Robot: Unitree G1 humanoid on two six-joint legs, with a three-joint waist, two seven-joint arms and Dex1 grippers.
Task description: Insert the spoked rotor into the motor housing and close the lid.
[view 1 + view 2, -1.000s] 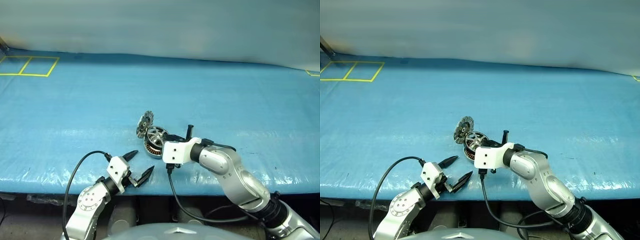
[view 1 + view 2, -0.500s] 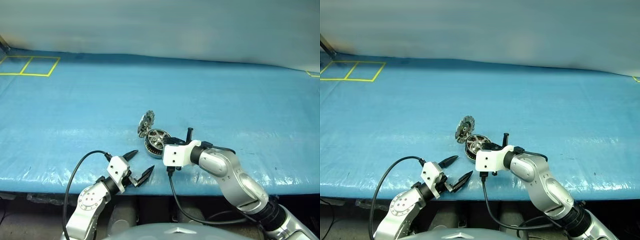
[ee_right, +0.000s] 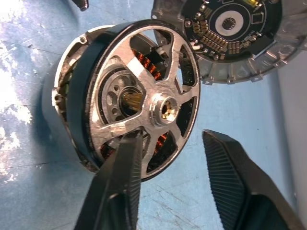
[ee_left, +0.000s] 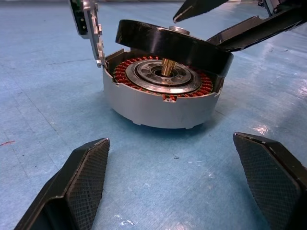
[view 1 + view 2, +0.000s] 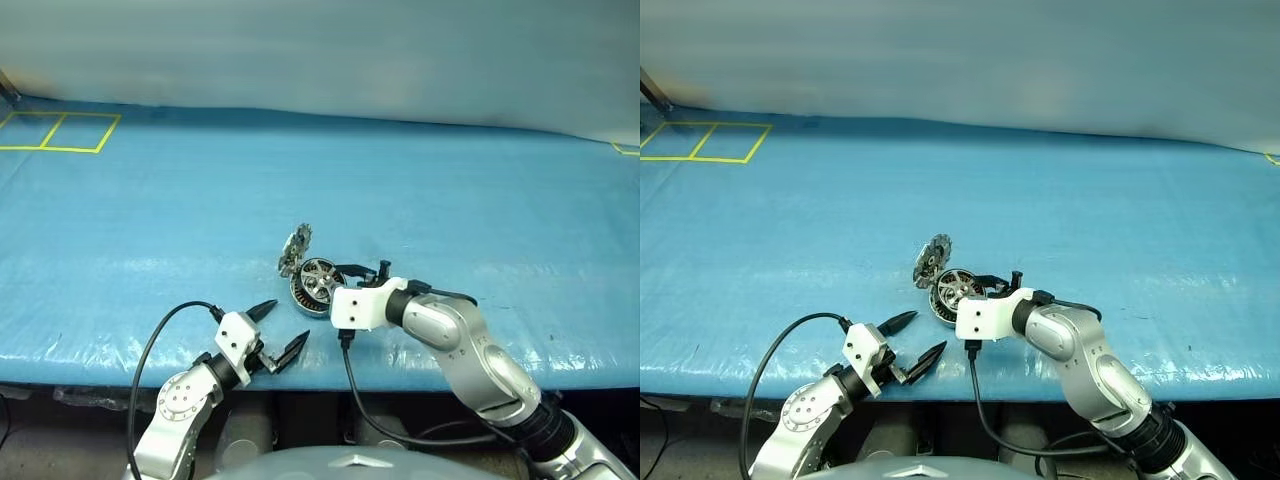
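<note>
The grey motor housing (image 4: 158, 108), with copper windings inside, stands on the blue table near its front edge. Its hinged lid (image 5: 294, 250) stands up open at the far left side, circuit face (image 3: 230, 33) showing. The spoked rotor (image 3: 139, 96) lies tilted on the housing rim, one side raised (image 4: 172, 45), over the brass shaft. My right gripper (image 3: 171, 139) is at the rotor's right edge, open: one finger crosses the spokes and the other stands clear of the rim. My left gripper (image 5: 285, 322) is open, low on the table in front of the housing, touching nothing.
Blue sheeting covers the table (image 5: 480, 200). Yellow tape squares (image 5: 60, 132) mark the far left corner. A black cable (image 5: 150, 350) loops from my left wrist, and another hangs below my right wrist over the front edge.
My right gripper has opened and its fingers have come off the rotor, which stays tilted on the housing. The lid now stands more edge-on. My left arm has not moved.
</note>
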